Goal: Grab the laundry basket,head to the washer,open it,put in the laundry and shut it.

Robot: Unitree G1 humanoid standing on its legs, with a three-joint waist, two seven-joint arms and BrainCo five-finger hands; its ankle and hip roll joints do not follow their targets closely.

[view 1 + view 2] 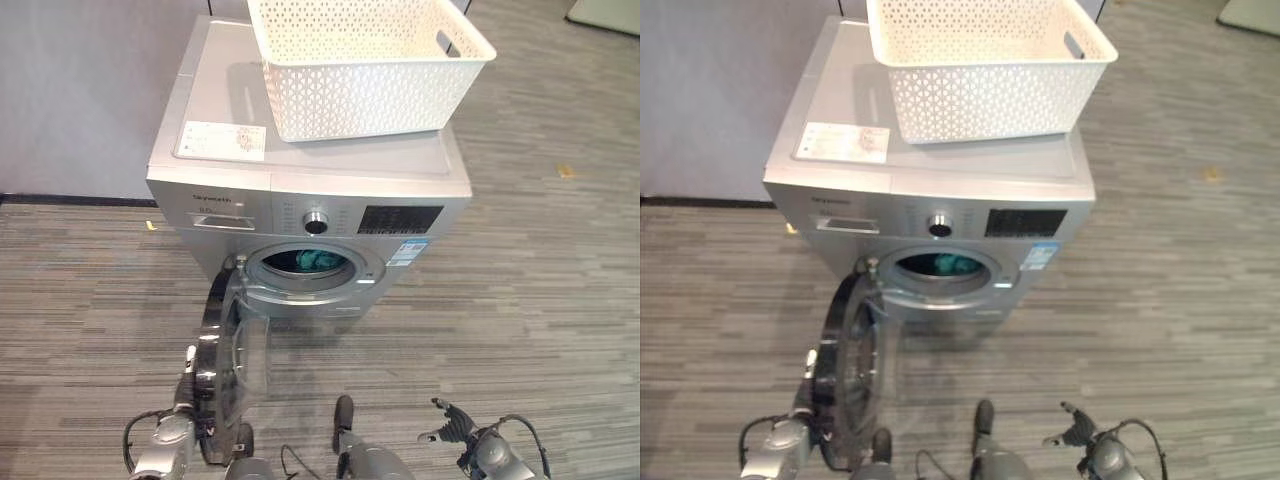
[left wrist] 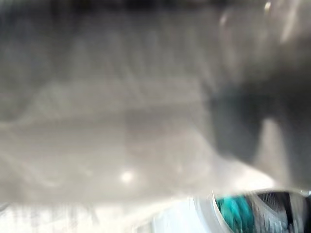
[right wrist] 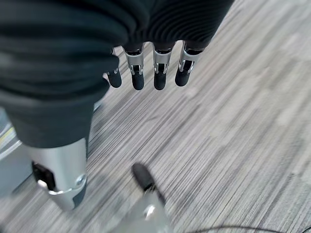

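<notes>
Your white perforated plastic laundry basket [image 1: 365, 65] sits empty atop the silver front-loading washer [image 1: 300, 170], upper centre; teal laundry [image 1: 318, 261] lies inside the drum, so the round glass door [image 1: 228, 355] needs shutting. Left hand [image 1: 187, 385] moves by its edge, fingers unreadable; right hand [image 3: 146, 68] hangs relaxed with fingers straight.

Up close, a blurred grey surface with a dark patch to one side; a bit of teal laundry [image 2: 232, 212] peeks through beside a curved pale rim

A laundry corner indoors: a silver washer [image 1: 310, 215] stands on grey striped carpet [image 1: 540, 260] against a plain wall [image 1: 80, 90].
</notes>
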